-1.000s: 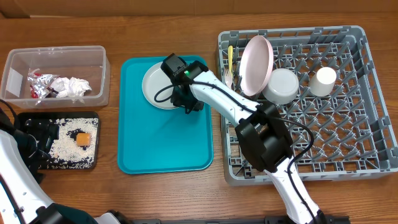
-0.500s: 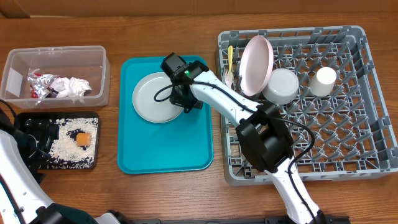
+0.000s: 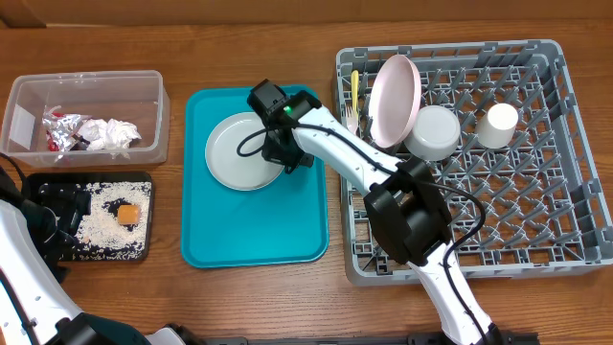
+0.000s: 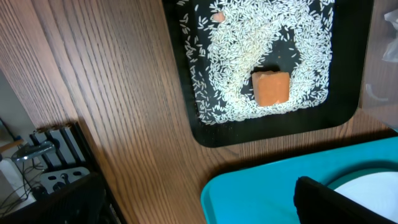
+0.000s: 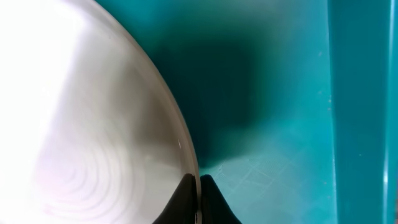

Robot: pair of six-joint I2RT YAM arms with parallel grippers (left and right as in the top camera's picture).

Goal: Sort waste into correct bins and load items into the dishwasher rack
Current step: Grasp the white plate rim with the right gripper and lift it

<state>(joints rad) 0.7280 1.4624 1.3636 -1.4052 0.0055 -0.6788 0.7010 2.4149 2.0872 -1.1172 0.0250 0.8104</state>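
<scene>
- The right gripper (image 5: 199, 194) is pinched tight on the right rim of the grey-green plate (image 3: 239, 151), which lies on the teal tray (image 3: 254, 240).
- The left gripper (image 3: 57, 209) hangs spread wide at the left end of the black tray (image 4: 205, 134), gripping nothing.
- Rice (image 4: 249, 37) and an orange cube (image 4: 272, 88) lie in that tray.
- Any print on the red packet (image 3: 50, 144) in the clear tub (image 3: 86, 80) is too small to read.

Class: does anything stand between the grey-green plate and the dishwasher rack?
No loose thing does. The right gripper pinches the rim of the grey-green plate on the teal tray. Only the tray's lip and the near wall of the dishwasher rack need clearing. The pink plate and white bowl occupy the nearest slots.
</scene>
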